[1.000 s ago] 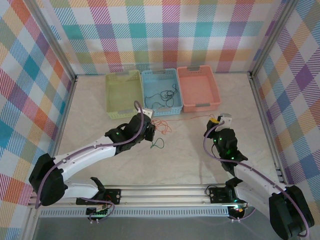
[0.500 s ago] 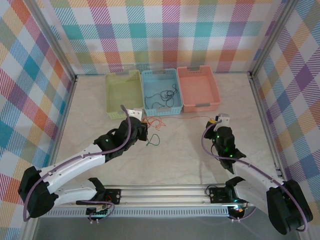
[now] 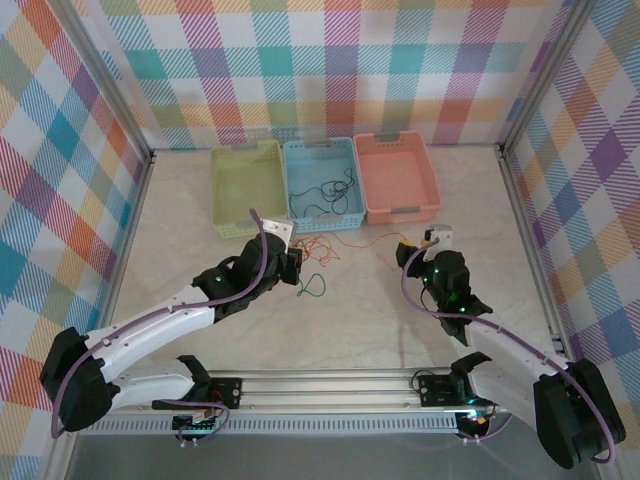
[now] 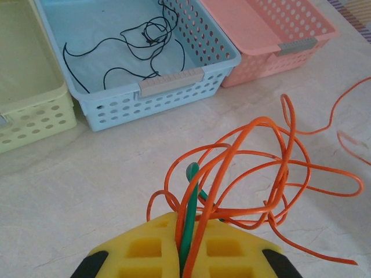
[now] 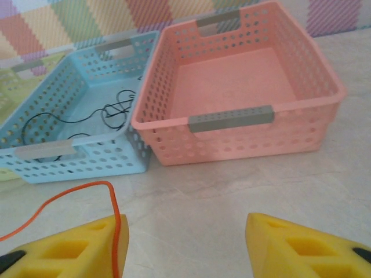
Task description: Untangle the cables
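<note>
Green cable (image 4: 189,194), lower part hidden between closed left fingers (image 4: 145,246)

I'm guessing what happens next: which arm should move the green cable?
Probably left: the left gripper is shut on the green cable and on loops of the orange cable. The right gripper stands open, farther away.

Top camera high at near side, looking down on whole desk (image 3: 350,320). Wrist cameras low, close, facing forward; both catch blue basket (image 4: 151,103), pink basket (image 5: 232,139).
</note>
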Available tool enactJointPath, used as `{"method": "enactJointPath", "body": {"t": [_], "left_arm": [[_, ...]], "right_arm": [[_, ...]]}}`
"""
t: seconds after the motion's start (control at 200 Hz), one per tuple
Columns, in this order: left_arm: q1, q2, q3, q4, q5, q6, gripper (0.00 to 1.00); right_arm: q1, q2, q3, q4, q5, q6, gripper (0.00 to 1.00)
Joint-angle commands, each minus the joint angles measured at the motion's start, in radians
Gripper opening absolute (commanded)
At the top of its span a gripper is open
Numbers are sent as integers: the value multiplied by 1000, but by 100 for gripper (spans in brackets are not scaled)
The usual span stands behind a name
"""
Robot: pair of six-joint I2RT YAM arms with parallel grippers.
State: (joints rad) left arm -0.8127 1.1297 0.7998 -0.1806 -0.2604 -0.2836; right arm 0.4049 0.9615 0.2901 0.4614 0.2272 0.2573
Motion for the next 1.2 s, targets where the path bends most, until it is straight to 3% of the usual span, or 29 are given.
{"method": "enactJointPath", "body": {"t": [0.0, 0.16, 0.39, 0.67, 0.82, 1.195], "left_arm": [[12, -1, 10, 18, 25, 29, 0], [11, -3, 10, 23, 48, 40, 0], [12, -10, 9, 17, 49, 41, 0], [9, -6, 3, 81, 250, 91, 0], [-16, 17, 13, 102, 347, 133, 0], [-77, 52, 49, 71, 373, 213, 0]], "right_arm": [[-7, 7, 30, 45, -134, -48, 57], [-3, 36, 44, 75, -263, -80, 56], [-2, 17, 51, 7, -166, -75, 60], [0, 65, 34, 186, -437, -102, 59], [22, 63, 32, 223, -501, -142, 58], [77, 109, 56, 227, -608, -232, 53]]}}
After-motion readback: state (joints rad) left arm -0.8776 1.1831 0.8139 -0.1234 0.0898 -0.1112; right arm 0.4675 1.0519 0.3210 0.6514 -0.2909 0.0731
